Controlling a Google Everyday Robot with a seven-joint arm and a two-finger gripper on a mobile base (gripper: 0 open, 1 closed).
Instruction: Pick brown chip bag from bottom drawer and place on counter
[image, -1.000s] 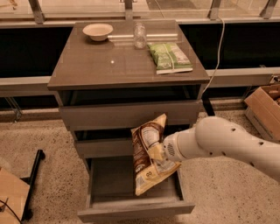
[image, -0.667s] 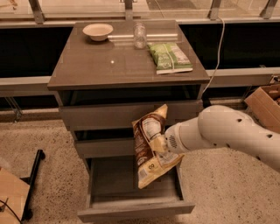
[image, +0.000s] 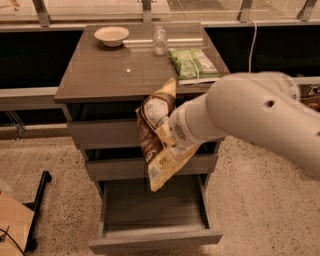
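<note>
The brown chip bag (image: 156, 135) hangs upright in front of the cabinet, its top corner level with the counter's front edge. My gripper (image: 167, 131) is shut on the brown chip bag at its right side, at the end of the big white arm (image: 250, 117) that comes in from the right. The bottom drawer (image: 152, 212) is pulled open below the bag and looks empty. The counter (image: 110, 70) lies just behind and above the bag.
On the counter stand a white bowl (image: 111, 35), a glass jar (image: 159, 40) and a green-and-white bag (image: 192, 63) at the back right. A black stand leg (image: 37, 200) and a cardboard piece (image: 11, 220) lie on the floor to the left.
The arm has lifted the brown chip bag up from over the open bottom drawer to the height of the counter's front edge.
</note>
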